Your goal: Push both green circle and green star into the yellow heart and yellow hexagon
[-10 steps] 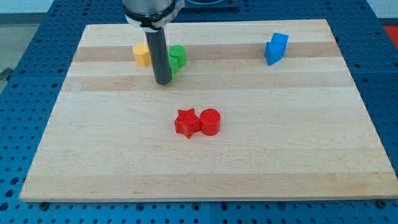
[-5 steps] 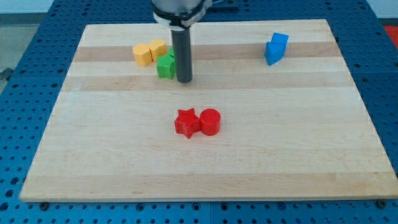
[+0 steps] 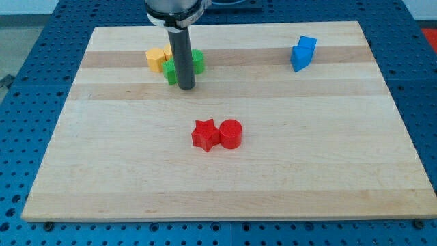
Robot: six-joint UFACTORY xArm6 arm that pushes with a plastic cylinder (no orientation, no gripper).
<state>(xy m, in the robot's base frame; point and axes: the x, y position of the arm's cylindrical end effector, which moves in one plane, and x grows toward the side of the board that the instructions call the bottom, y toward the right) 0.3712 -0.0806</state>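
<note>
Near the counter's (image 3: 225,178) top left, my tip (image 3: 186,87) sits just below two green blocks (image 3: 197,60) (shapes hidden by the rod). One touches the yellow blocks (image 3: 157,59); the other looks slightly apart. No end effector exists, only the rod. Nearly done, I judge.

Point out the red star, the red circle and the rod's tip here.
red star (image 3: 203,134), camera view: centre of its top face.
red circle (image 3: 231,130), camera view: middle of its top face.
my tip (image 3: 186,87), camera view: the rod's very bottom end.
</note>
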